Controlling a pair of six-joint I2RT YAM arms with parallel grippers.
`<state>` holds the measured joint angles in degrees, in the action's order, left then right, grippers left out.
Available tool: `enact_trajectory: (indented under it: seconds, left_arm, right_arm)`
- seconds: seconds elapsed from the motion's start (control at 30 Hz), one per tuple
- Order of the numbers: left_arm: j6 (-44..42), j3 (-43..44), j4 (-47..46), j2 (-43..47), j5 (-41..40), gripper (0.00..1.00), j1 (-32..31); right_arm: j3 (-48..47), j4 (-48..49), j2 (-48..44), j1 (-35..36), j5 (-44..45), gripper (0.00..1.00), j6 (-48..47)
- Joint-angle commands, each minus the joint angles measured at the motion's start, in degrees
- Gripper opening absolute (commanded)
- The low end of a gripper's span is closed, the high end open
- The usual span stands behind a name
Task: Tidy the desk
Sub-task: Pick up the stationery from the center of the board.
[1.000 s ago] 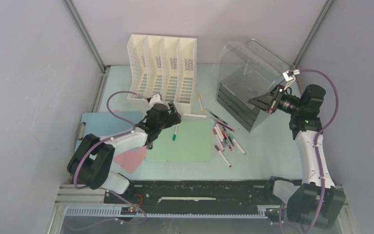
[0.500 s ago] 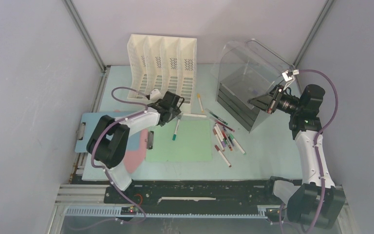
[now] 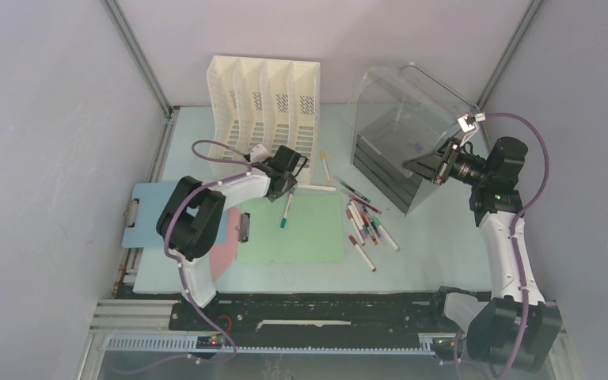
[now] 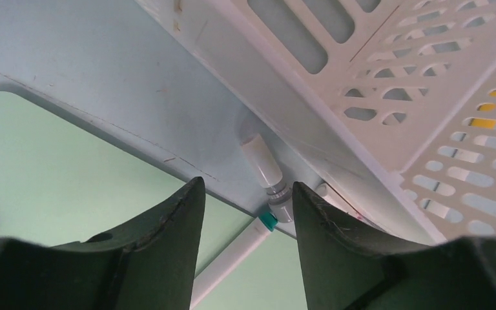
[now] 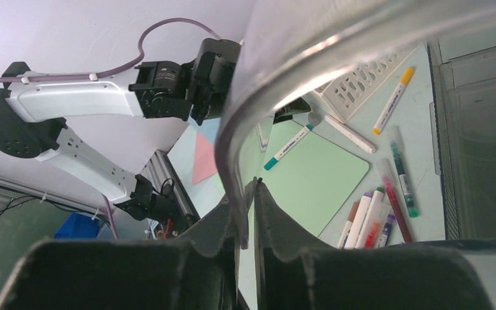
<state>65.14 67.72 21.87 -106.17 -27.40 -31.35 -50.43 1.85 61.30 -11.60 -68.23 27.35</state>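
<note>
The desk [image 3: 443,245] is a pale mint tabletop. My left gripper [image 3: 291,176] hovers low at the foot of the white file rack [image 3: 265,103]. Its jaws [image 4: 247,184] are open, with nothing between them. Just past the tips lie a white marker with a teal end [image 4: 232,252] and a short grey-white marker [image 4: 263,165]. My right gripper [image 3: 421,166] is shut on the edge of the clear lid [image 5: 232,129] of the transparent drawer box [image 3: 388,170] and holds it raised.
A green clipboard [image 3: 297,229] lies mid-desk, with a blue clipboard [image 3: 154,210] and pink paper [image 3: 222,253] to its left. Several loose markers [image 3: 366,226] lie right of the green clipboard. A yellow-tipped marker [image 3: 325,168] and a white one [image 3: 317,188] lie near the rack.
My left arm has stretched forward and to the right, bringing its gripper to the rack's foot, and its jaws have narrowed. The right arm and the lid have not moved.
</note>
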Motion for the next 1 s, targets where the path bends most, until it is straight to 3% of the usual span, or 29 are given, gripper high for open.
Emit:
enact_trajectory:
  seconds: [0.0,0.23,0.37,0.6,0.97]
  left_arm:
    - [1.90,2.07,0.46,-1.97,-2.21,0.58,-0.54]
    - [1.10,2.58,0.11,-3.88,-3.13,0.50,-0.88]
    - [0.83,2.63,0.02,-4.31,-3.34,0.38,-0.90]
    - [0.09,1.77,-0.55,-4.03,-3.43,0.28,-1.04]
    - [-6.21,-5.95,-9.62,6.00,-5.52,0.14,-2.39]
  right_arm:
    - [-2.11,-1.33,-0.17,1.49,-5.18,0.17,0.86]
    - [-2.11,-1.32,-0.13,1.60,-5.33,0.17,0.93]
    - [-2.11,-1.32,-0.04,1.75,-5.35,0.17,0.90]
    - [-2.12,-1.32,-0.04,1.84,-5.35,0.17,0.92]
    - [-2.11,-1.41,-0.21,1.84,-5.37,0.17,0.85]
